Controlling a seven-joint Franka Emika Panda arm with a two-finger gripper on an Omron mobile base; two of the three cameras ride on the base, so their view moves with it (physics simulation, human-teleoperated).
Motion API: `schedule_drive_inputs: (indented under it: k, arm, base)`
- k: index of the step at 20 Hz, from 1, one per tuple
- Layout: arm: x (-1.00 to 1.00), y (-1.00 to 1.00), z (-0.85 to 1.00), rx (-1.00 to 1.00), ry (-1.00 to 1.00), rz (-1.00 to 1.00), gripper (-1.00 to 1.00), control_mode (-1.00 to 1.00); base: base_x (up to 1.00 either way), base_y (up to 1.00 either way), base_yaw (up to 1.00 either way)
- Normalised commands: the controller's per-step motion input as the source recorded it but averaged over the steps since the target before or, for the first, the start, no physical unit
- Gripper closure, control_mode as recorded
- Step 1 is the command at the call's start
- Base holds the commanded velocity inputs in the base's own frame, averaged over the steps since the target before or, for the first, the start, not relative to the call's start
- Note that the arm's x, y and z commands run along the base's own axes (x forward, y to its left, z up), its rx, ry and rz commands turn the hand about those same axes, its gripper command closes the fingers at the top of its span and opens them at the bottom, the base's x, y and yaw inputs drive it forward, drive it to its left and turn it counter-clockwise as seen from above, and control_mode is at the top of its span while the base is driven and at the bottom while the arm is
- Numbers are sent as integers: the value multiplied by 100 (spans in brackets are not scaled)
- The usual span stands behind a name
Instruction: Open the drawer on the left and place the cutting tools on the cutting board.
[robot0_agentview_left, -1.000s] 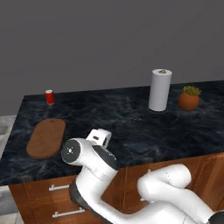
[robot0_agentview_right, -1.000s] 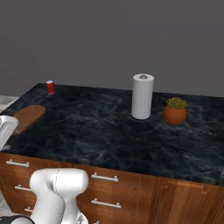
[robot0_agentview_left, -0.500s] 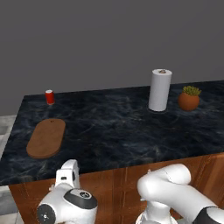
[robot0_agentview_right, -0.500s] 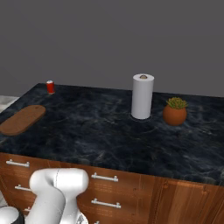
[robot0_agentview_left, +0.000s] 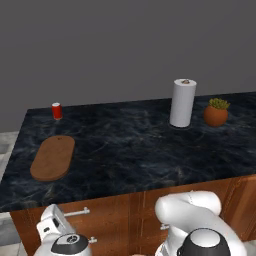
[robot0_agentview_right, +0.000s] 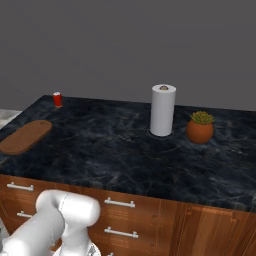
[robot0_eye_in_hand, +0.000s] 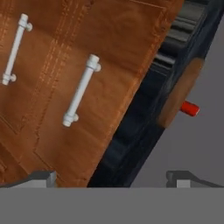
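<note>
The drawer on the left is shut, and its silver bar handle runs across the hand view just below the counter's edge. The brown cutting board lies flat at the left end of the dark counter, with nothing on it. It also sticks out over the counter's rim in the hand view as the cutting board. My gripper is open wide and empty, held low and a short way out from the drawer front. The cutting tools are hidden.
A red can stands behind the board. A paper towel roll and a potted plant stand at the back right. A second handle belongs to the drawer below. More drawers line the cabinet front.
My arm has swung down from counter height to low in front of the left cabinet. The things on the counter have not moved, and the jaws have stayed open.
</note>
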Motion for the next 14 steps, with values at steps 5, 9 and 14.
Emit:
schedule_drive_inputs:
  k: [5, 9, 14]
  arm:
    - [26, 20, -61, -4, -7, 12, -100, -100]
    - [20, 0, -57, 1, -17, 3, -100, -100]
    - [13, -13, -39, 15, -20, 0, -100, -100]
  base:
    - [0, 0, 0]
    - [0, 0, 0]
    - [0, 0, 0]
